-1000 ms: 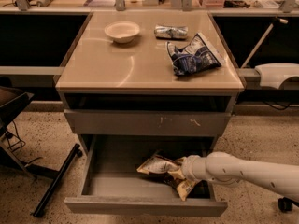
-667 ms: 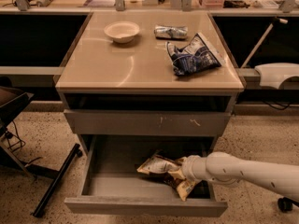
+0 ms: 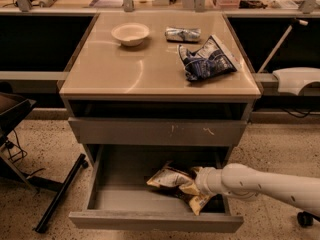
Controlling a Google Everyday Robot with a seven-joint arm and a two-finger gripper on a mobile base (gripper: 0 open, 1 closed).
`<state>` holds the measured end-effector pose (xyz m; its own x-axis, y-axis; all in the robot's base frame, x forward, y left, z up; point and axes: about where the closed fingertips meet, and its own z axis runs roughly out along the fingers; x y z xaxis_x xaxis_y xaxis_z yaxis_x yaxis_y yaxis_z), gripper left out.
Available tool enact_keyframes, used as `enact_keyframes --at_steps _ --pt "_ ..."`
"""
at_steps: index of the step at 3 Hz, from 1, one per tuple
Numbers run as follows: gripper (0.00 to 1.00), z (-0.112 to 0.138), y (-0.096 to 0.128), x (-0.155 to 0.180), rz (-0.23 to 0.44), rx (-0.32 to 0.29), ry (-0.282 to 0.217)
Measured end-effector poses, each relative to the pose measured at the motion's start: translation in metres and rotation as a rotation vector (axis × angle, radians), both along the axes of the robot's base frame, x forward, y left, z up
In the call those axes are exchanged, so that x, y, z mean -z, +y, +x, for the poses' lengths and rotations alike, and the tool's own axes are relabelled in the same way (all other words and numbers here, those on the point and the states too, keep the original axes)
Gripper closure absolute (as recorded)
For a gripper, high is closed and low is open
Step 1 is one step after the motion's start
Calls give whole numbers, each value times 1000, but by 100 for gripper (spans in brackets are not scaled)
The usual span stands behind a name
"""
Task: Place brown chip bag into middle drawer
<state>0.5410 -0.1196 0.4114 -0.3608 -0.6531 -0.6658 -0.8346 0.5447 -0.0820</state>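
Observation:
The brown chip bag [image 3: 172, 180], crinkly with yellow ends, lies inside the open middle drawer [image 3: 150, 221], right of centre on the drawer floor. The drawer is pulled out below the cabinet and has a plain grey front panel. My white arm reaches in from the right, and my gripper [image 3: 196, 182] is at the bag's right end, inside the drawer and touching or very close to the bag. The bag and my wrist hide the gripper's tip.
Above the open drawer is a shut grey drawer front with pale scratches [image 3: 160, 131]. On the cabinet top are a white bowl [image 3: 130, 34], a small silver wrapper [image 3: 182, 34] and a dark-blue bag [image 3: 206, 59]. A black stand leg [image 3: 60, 194] lies on the floor at left.

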Motion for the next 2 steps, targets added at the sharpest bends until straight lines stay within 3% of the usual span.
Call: enact_keyframes --at_steps 1,2 --pt "0 0 0 0 0 0 0" --pt "0 0 0 0 0 0 0"
